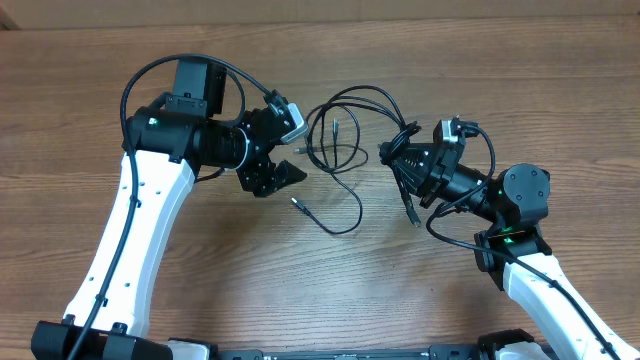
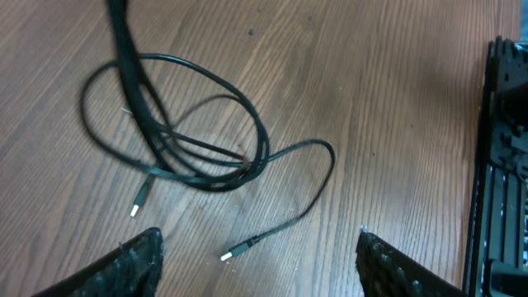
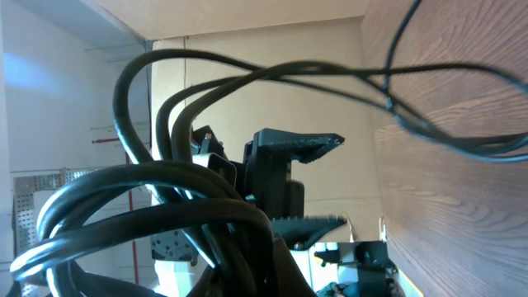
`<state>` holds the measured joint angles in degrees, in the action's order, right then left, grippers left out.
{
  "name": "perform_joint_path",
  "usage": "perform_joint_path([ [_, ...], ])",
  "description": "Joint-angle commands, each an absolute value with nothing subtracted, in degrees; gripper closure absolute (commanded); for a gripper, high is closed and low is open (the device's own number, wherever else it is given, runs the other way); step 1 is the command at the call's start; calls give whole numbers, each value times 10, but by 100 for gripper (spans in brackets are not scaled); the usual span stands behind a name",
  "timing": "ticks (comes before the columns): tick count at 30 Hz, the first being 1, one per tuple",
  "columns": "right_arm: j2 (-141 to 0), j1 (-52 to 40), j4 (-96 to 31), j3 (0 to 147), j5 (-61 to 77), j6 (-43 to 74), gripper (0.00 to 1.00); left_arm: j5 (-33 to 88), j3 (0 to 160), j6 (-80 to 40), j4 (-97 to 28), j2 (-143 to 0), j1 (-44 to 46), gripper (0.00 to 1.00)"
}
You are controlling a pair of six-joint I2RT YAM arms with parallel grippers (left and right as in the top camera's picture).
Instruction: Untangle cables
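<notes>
While clamping the cables (image 2: pixel 134 78) in the right jaws above the bench (image 1: pixel 500 60), holds the left jaws apart, empty, beside them.

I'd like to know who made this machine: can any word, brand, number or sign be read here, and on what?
None can be read. The white arms, black cables and wooden table show no writing; the green lights on the right arm are only a glow.
</notes>
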<state>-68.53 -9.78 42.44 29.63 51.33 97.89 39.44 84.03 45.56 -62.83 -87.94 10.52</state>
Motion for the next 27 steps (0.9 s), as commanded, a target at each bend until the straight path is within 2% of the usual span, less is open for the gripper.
perform_joint_path([
  [1,-683,-96,433,304,524,989,96,404,849,399,-617,-871,109,50],
  [2,-683,-96,432,304,524,976,96,404,849,344,-611,-871,109,78],
  [3,-683,-96,432,304,524,968,96,404,849,314,-607,-871,109,90],
  [5,-683,-96,432,304,525,954,96,405,849,246,-600,-871,109,96],
  [11,-683,-96,482,304,533,901,96,388,849,63,-584,-871,109,96],
  [13,-683,-96,514,304,540,880,96,373,849,0,-576,-871,109,91],
  [15,-683,-96,541,304,546,862,96,369,849,-76,-558,-871,109,78],
  [17,-683,-96,545,304,548,854,96,371,849,-120,-543,-871,109,72],
  [25,-683,-96,546,304,567,839,96,370,849,-156,-524,-871,109,69],
  [27,-683,-96,547,304,567,839,96,371,849,-179,-518,-871,109,63],
])
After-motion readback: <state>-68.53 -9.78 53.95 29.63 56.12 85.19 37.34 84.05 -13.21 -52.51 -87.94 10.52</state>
